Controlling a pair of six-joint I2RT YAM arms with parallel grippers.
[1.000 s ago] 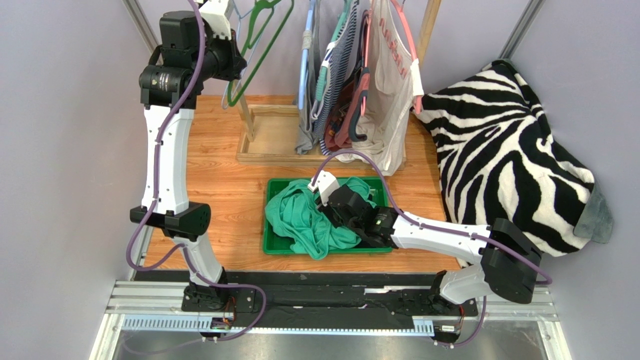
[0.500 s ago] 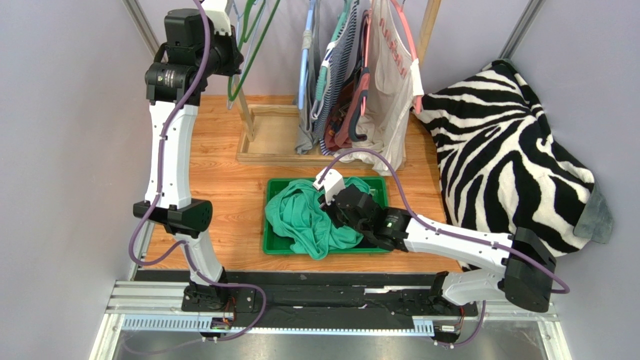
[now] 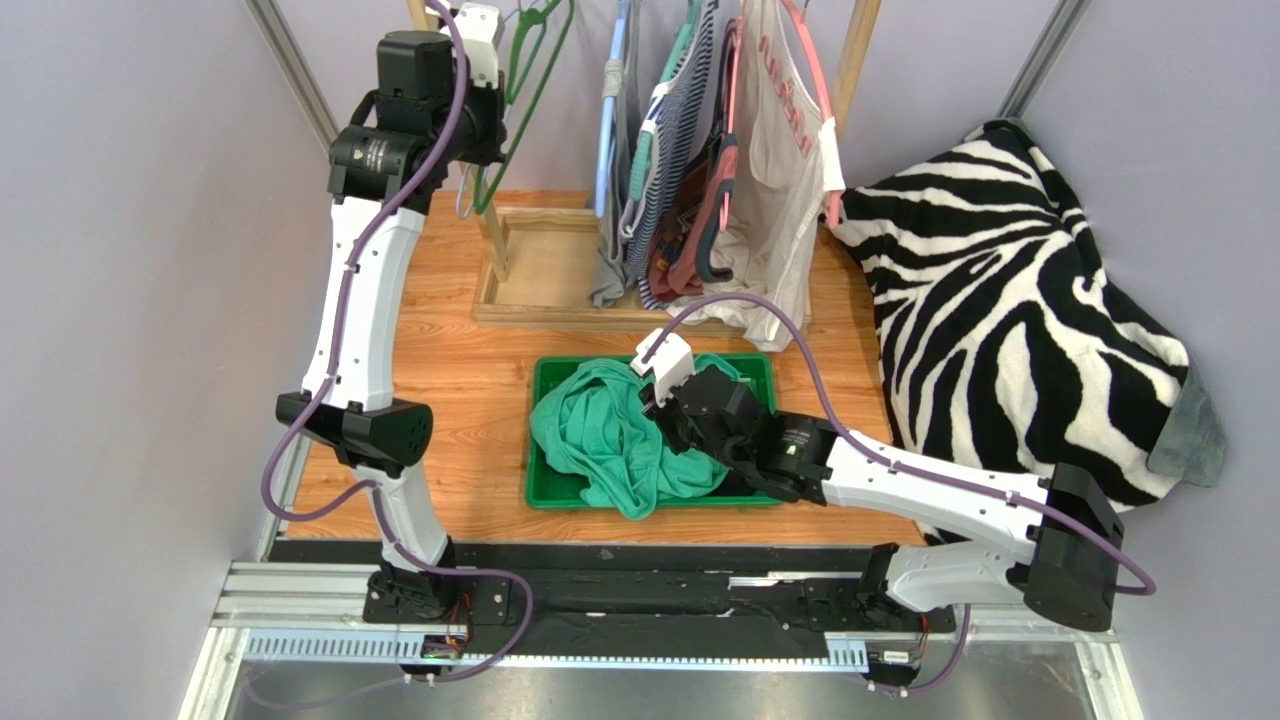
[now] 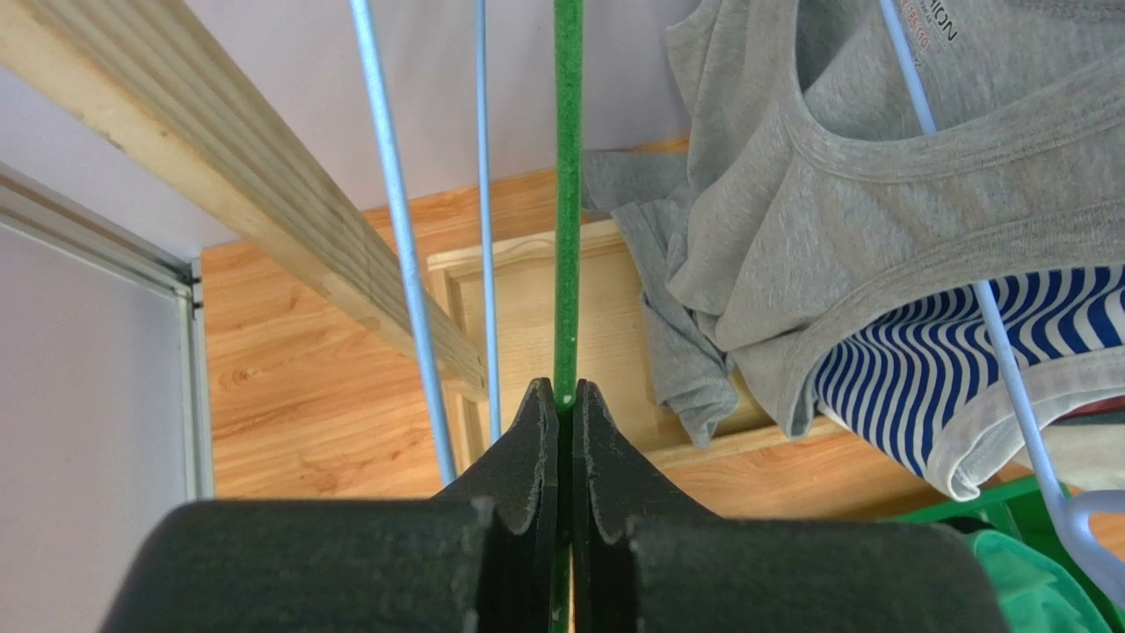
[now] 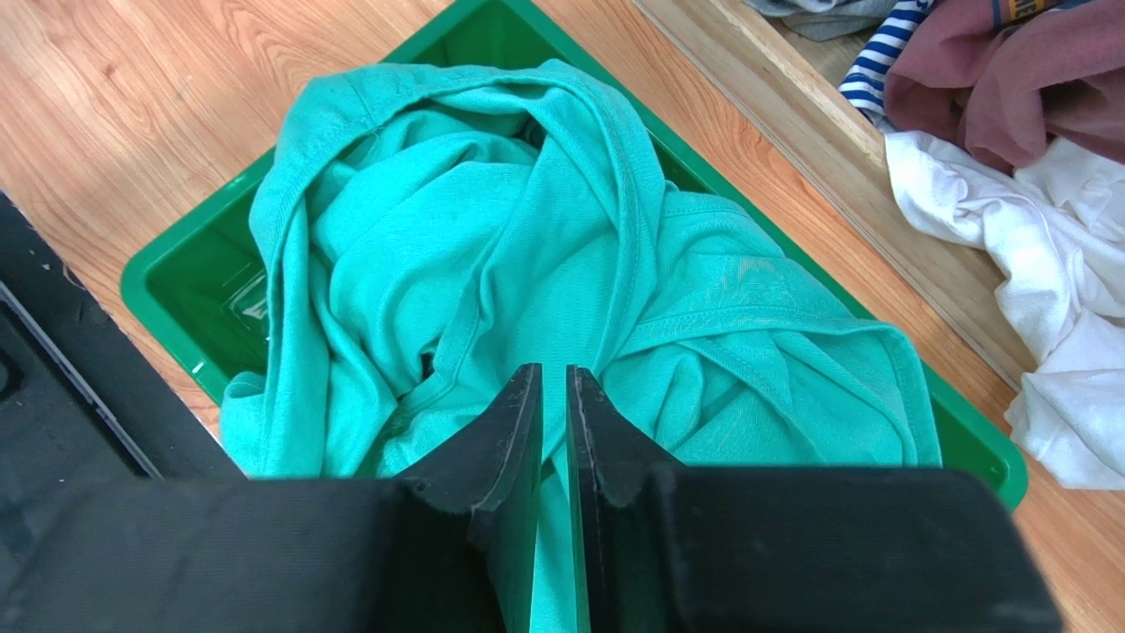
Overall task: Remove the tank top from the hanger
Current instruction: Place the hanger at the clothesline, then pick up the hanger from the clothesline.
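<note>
The teal tank top (image 3: 616,435) lies crumpled in a green bin (image 3: 754,369) at the table's middle. It is off its hanger. The wrist view shows it (image 5: 528,224) filling the bin (image 5: 172,284). My right gripper (image 3: 661,402) hovers just over it, and its jaws (image 5: 555,376) are nearly together with only a thin gap and nothing clearly between them. My left gripper (image 3: 496,68) is raised at the back left by the rack, shut (image 4: 564,389) on the thin bare green hanger (image 3: 522,90), which runs straight up from the jaws (image 4: 568,198).
A wooden rack with a base frame (image 3: 549,270) stands behind the bin, and its rail (image 4: 238,172) is close to my left gripper. Blue hangers (image 4: 396,198), a grey top (image 4: 845,172) and striped, maroon and white garments (image 3: 781,180) hang there. A zebra blanket (image 3: 1022,300) lies at the right.
My left arm has carried the green hanger slightly right and a little lower. My right arm has stretched out a little, staying over the tank top in the bin.
</note>
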